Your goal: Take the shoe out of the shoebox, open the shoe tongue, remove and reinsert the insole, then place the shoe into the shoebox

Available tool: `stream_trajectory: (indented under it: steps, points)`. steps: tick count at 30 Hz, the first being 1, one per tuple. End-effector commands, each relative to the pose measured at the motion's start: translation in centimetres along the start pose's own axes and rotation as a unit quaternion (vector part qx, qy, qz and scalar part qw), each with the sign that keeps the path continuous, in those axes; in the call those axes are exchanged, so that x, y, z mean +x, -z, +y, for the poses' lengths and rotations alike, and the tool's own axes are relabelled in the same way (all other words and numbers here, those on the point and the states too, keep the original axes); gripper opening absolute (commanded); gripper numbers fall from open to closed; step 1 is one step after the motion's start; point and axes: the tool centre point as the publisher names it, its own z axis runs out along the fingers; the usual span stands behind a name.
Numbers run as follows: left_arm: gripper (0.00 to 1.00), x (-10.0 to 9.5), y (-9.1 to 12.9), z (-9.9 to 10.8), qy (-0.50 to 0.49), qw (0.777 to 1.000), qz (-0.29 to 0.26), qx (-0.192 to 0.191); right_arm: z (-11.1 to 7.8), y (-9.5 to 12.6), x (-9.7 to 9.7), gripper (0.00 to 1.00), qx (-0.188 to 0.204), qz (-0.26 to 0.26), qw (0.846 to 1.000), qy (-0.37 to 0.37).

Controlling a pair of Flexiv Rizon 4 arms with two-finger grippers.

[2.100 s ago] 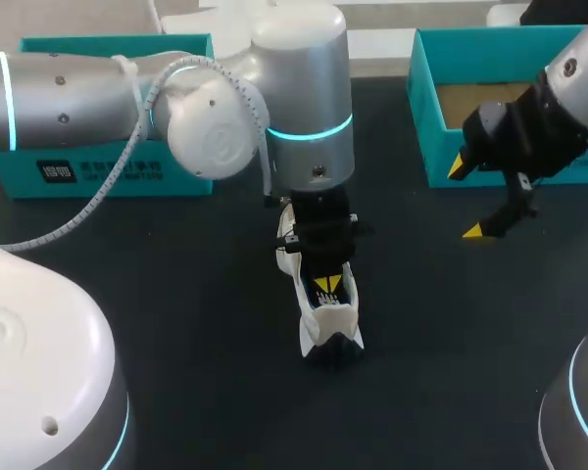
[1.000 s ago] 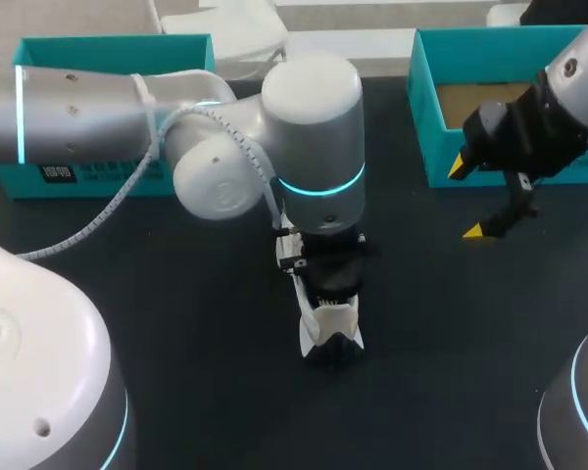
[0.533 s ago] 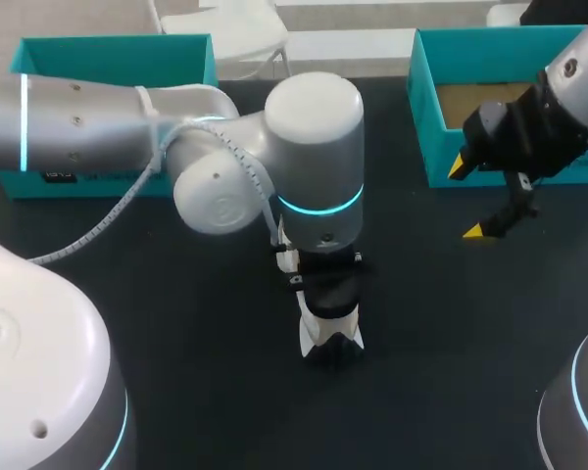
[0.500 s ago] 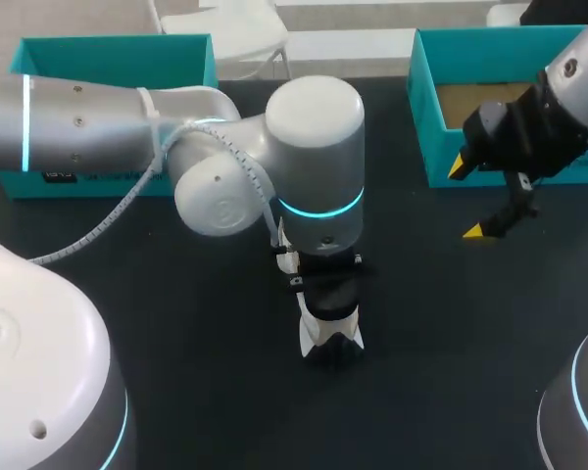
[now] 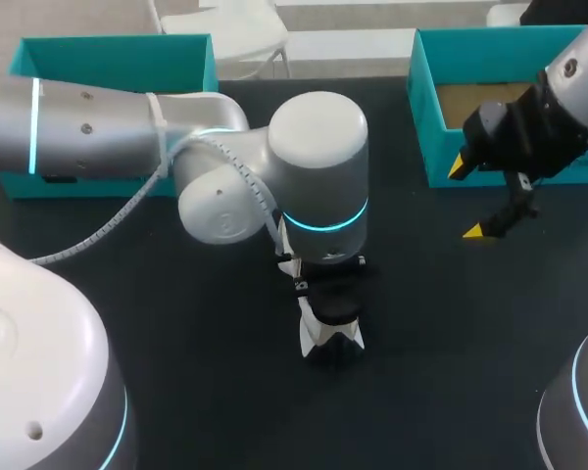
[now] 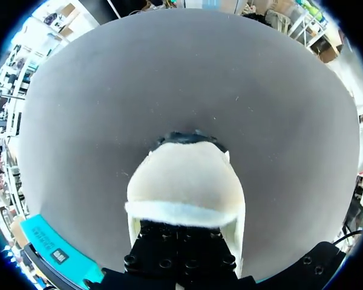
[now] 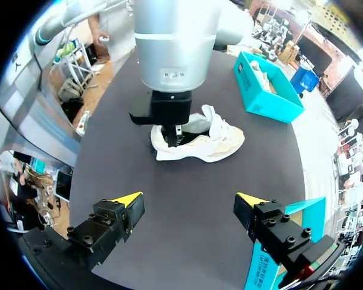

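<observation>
Left arm (image 5: 318,186), entering from 9 o'clock in the head view: silver-grey cylindrical links, white domed joint caps, cyan light rings, a white spiral-wrapped cable (image 5: 108,230) alongside, and a black mounting block (image 6: 180,257) studded with screw heads. Right arm (image 5: 580,61), at 2 o'clock: silver link, black right gripper (image 7: 189,200) housing with bolt heads, bright yellow fingertips (image 7: 128,198). Rounded white housing (image 5: 39,382) with a cyan ring at 7 o'clock; a grey housing (image 5: 580,416) at 5 o'clock.

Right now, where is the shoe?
In the head view the shoe stands on the table near the middle, directly beneath the left gripper, outside and to the left of the open shoebox.
</observation>
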Motion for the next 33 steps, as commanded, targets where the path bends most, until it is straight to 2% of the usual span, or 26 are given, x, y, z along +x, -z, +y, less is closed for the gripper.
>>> stream_trajectory:
  steps: [1,4,7,13,19,25,29,30,31,33]
  points:
    - [0.00,0.5,0.3,0.0,-0.004,1.000,0.002,-0.019,0.0,-0.1,0.0,1.00,0.001,0.000,1.000,0.000]
    - [0.00,0.6,-0.4,0.1,-0.003,1.000,0.003,-0.020,0.0,-0.1,0.0,1.00,0.001,0.000,1.000,0.000]
    - [0.00,0.6,-1.1,0.0,-0.010,0.999,0.010,-0.036,0.0,-0.1,0.0,1.00,0.001,0.000,1.000,0.000]
    - [0.00,0.9,-1.4,0.6,-0.010,0.998,0.021,-0.061,0.0,-0.1,0.0,1.00,0.001,0.000,1.000,0.000]
    - [0.00,1.1,1.1,1.7,0.003,0.998,0.005,-0.062,0.0,-0.1,0.0,1.00,0.001,0.000,1.000,0.000]
    - [0.00,0.9,3.3,2.7,0.020,0.996,-0.009,-0.083,0.0,-0.1,0.0,1.00,0.001,0.000,1.000,0.000]
    - [0.00,0.8,4.3,3.6,0.041,0.992,-0.016,-0.115,0.0,-0.1,0.0,1.00,0.001,0.000,1.000,0.000]
    - [0.04,0.8,4.4,3.6,0.040,0.992,-0.014,-0.117,0.0,-0.1,0.0,1.00,0.001,0.000,1.000,0.000]
    - [0.37,0.8,4.4,3.8,0.046,0.991,-0.011,-0.125,0.0,-0.1,0.0,1.00,0.001,0.000,1.000,0.000]
    - [0.87,0.8,4.5,4.0,0.047,0.991,-0.005,-0.126,0.0,-0.1,0.0,1.00,0.001,0.000,1.000,0.000]
